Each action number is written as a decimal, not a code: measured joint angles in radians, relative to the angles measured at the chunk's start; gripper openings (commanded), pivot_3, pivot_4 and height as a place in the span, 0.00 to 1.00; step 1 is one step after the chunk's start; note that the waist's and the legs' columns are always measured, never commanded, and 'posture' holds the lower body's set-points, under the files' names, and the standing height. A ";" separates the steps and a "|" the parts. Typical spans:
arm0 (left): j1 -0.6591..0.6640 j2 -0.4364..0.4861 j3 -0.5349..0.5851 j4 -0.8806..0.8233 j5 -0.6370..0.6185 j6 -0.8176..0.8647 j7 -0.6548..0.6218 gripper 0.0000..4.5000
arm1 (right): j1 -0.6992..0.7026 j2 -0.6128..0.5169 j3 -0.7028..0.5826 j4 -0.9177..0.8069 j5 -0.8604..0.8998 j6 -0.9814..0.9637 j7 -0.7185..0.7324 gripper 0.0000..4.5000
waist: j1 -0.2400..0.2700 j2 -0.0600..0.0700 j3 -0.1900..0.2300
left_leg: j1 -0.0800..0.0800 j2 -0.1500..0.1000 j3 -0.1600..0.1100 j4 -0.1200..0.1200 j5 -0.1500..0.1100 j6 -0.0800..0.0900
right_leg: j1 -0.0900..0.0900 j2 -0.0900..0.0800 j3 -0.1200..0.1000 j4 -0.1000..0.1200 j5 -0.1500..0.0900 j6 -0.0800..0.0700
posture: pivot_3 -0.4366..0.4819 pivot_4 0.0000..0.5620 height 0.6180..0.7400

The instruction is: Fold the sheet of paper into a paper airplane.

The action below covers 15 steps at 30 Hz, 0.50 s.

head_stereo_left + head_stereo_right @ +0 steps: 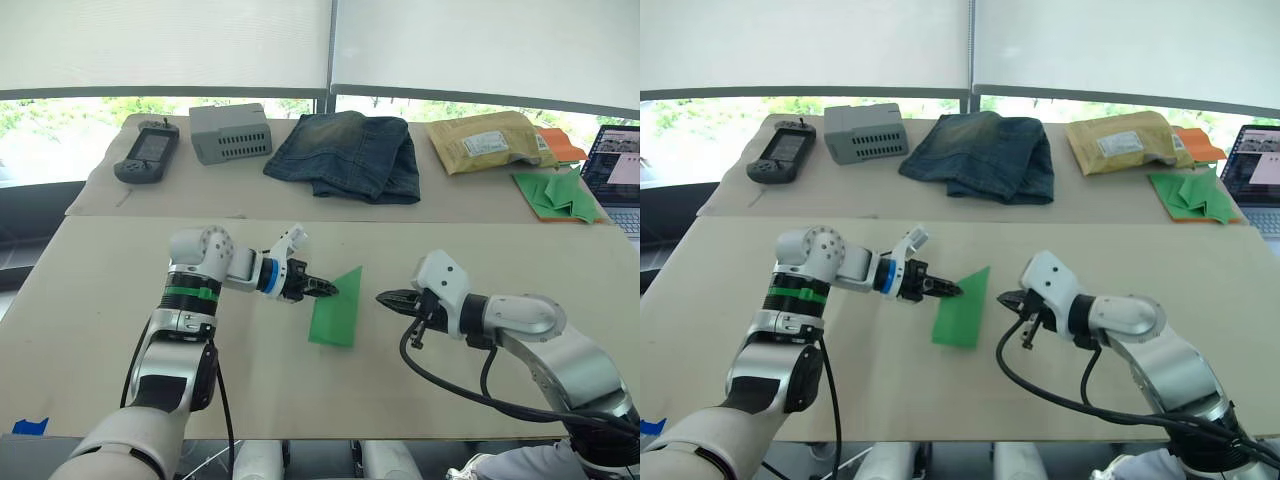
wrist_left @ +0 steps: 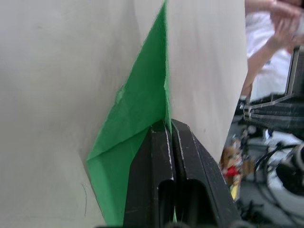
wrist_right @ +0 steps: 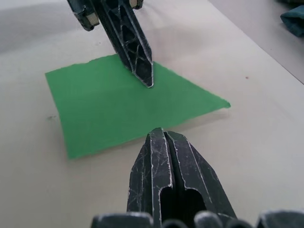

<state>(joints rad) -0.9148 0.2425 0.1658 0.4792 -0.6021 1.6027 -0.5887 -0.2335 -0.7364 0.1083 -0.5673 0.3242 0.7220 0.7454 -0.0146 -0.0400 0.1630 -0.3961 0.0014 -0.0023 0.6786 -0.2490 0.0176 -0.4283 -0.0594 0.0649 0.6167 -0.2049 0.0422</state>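
Observation:
The bright green sheet of paper (image 1: 338, 310) lies mid-table, folded into a wedge whose point faces the far side. My left gripper (image 1: 330, 290) comes in from the left and is shut on its left edge; in the left wrist view the paper (image 2: 137, 109) runs between the black fingers (image 2: 159, 156). My right gripper (image 1: 383, 297) is shut and hovers just right of the paper without touching it. In the right wrist view its closed tips (image 3: 159, 132) point at the paper (image 3: 118, 107), and the left gripper (image 3: 149, 83) rests on the far edge.
On the back table sit a handheld device (image 1: 147, 153), a grey box (image 1: 230, 132), folded jeans (image 1: 345, 150), a padded envelope (image 1: 485, 140), a heap of green paper pieces (image 1: 555, 195) and a laptop (image 1: 615, 170). Blue tape (image 1: 28, 425) marks the near left corner.

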 measured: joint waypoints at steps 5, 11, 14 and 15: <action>0.018 -0.133 0.348 -0.076 -0.031 0.009 0.266 0.00 | -0.029 0.013 0.013 0.027 -0.010 -0.007 -0.001 0.00 | 0.001 0.000 0.000 | 0.000 0.000 -0.005 0.000 0.000 0.000 | 0.000 -0.002 0.001 0.001 0.003 -0.004 | 0.48 0.27 0.91; 0.031 -0.354 0.735 -0.221 -0.062 0.010 0.691 0.00 | -0.064 0.055 0.045 0.062 -0.027 -0.027 -0.003 0.00 | 0.001 -0.002 0.001 | 0.000 -0.002 -0.006 0.001 0.000 -0.001 | 0.000 -0.003 0.001 0.000 0.006 -0.002 | 0.48 0.27 0.91; 0.031 -0.358 0.843 -0.309 -0.113 0.010 0.852 0.00 | -0.072 0.069 0.058 0.073 -0.029 -0.027 -0.005 0.00 | -0.005 -0.003 0.001 | 0.001 -0.002 -0.006 0.000 0.000 -0.002 | -0.001 -0.002 0.002 0.001 0.007 -0.003 | 0.48 0.27 0.91; 0.031 -0.359 0.864 -0.330 -0.133 0.009 0.898 0.00 | -0.076 0.077 0.065 0.081 -0.030 -0.027 -0.005 0.00 | -0.002 -0.003 0.001 | 0.001 -0.002 -0.006 0.000 0.001 -0.003 | -0.001 -0.002 0.002 0.001 0.007 -0.003 | 0.48 0.27 0.91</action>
<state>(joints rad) -0.8841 -0.1162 1.0294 0.1488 -0.7349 1.6121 0.3091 -0.3099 -0.6590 0.1731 -0.4860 0.2939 0.6955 0.7402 -0.0170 -0.0426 0.1645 -0.3952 -0.0006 -0.0082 0.6786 -0.2484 0.0151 -0.4289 -0.0614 0.0669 0.6180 -0.1981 0.0396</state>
